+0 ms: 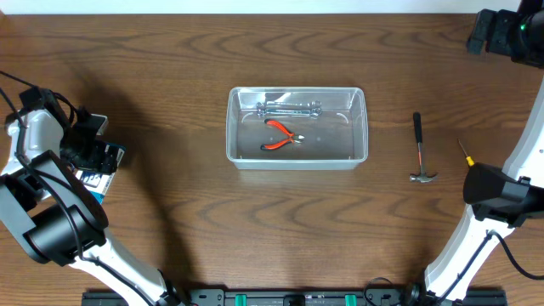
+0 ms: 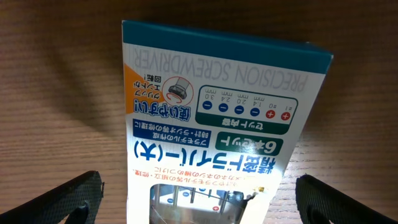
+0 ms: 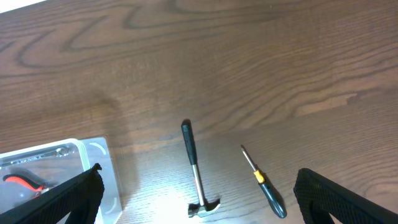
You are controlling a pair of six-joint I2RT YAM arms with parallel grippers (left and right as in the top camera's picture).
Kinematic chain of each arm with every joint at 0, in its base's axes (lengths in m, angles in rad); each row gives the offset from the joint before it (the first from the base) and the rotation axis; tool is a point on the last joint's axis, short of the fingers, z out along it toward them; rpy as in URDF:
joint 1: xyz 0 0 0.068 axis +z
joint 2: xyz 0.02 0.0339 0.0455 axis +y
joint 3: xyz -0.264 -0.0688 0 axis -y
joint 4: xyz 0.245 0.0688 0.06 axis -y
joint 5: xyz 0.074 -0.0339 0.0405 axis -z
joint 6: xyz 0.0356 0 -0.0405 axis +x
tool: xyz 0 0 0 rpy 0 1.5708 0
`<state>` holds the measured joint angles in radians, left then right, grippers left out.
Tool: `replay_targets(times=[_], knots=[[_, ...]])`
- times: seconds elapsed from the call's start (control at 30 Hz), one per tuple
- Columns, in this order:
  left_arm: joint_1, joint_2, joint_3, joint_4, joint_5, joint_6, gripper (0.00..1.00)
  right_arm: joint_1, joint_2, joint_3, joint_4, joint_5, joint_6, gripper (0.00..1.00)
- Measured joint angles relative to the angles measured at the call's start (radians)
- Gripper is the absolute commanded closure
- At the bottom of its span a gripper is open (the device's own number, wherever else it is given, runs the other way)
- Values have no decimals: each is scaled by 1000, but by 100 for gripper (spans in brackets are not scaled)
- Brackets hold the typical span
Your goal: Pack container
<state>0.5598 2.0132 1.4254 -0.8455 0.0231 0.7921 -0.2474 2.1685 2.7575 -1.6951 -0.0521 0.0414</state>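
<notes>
Plainly, left gripper [image 2: 202, 202] gapes past both box [image 2: 217, 93] edges; right gripper [image 3: 199, 199] gapes toward hammer [image 3: 194, 171].

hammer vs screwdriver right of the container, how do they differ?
The hammer is longer than the screwdriver. The hammer lies straight; the screwdriver lies slanted. The hammer's grip is black; the screwdriver's handle has yellow. Both lie on the table outside the container.

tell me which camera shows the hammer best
The right wrist view: the hammer lies whole and close there, black handle and metal head both clear. Overhead also shows it whole, but small, to the right of the container. The left wrist view shows none of it, only a printed box.
</notes>
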Motion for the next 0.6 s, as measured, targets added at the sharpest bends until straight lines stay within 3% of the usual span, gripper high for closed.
replay_targets(times=[0.6], knots=[[0, 63, 0, 35, 11, 2, 2, 0, 0, 0, 0, 0, 0, 1]])
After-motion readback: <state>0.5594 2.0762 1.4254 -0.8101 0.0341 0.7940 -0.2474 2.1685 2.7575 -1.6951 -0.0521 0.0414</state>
